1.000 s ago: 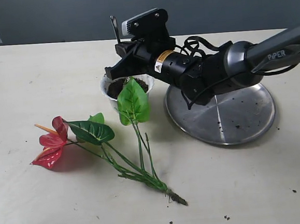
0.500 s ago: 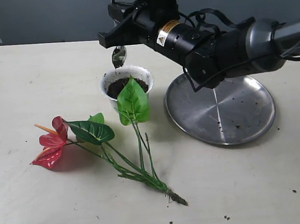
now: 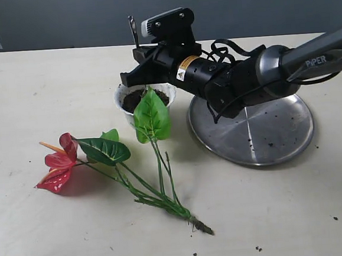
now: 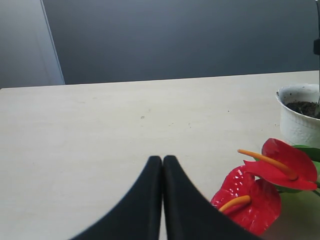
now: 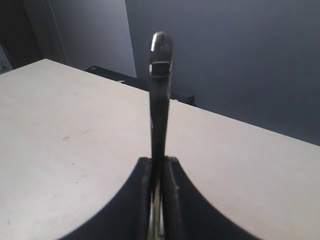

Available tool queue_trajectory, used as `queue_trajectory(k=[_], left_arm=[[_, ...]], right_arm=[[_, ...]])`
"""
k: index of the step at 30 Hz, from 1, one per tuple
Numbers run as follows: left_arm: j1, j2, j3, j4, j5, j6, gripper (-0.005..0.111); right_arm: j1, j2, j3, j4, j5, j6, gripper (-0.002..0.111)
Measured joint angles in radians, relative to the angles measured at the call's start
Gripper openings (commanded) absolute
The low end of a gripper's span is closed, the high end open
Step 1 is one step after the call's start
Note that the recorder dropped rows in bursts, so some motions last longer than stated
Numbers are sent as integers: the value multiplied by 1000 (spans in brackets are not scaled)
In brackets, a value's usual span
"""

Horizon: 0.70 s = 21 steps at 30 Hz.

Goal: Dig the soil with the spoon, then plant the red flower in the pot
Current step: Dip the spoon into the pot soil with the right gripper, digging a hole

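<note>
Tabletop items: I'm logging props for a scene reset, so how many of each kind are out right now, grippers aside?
Pot, white, holding soil: 1
Red flower plant lying on the table: 1 (2 red blooms)
Spoon, handle sticking up from the right gripper: 1
Steel plate: 1
Total: 4 items

The right claw [image 3: 132, 76] and a green leaf [image 3: 152, 114] crowd the pot [image 3: 123, 100]; table [image 3: 43, 84] left lies open.
</note>
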Motion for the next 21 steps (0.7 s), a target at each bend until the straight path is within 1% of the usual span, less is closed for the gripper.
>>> queue_trajectory(k=[6,15,18,21], left_arm=[[0,0,0,0,0,0,2],[0,0,0,0,0,0,2],[0,0,0,0,0,0,2],[0,0,0,0,0,0,2]], right_arm=[[0,-10,5,0,-27,10,-1],[0,-127,9,-4,-101,5,-1],[0,-132,9,-4,-93,0,-1],[0,-121,9,-4,-47,0,-1]])
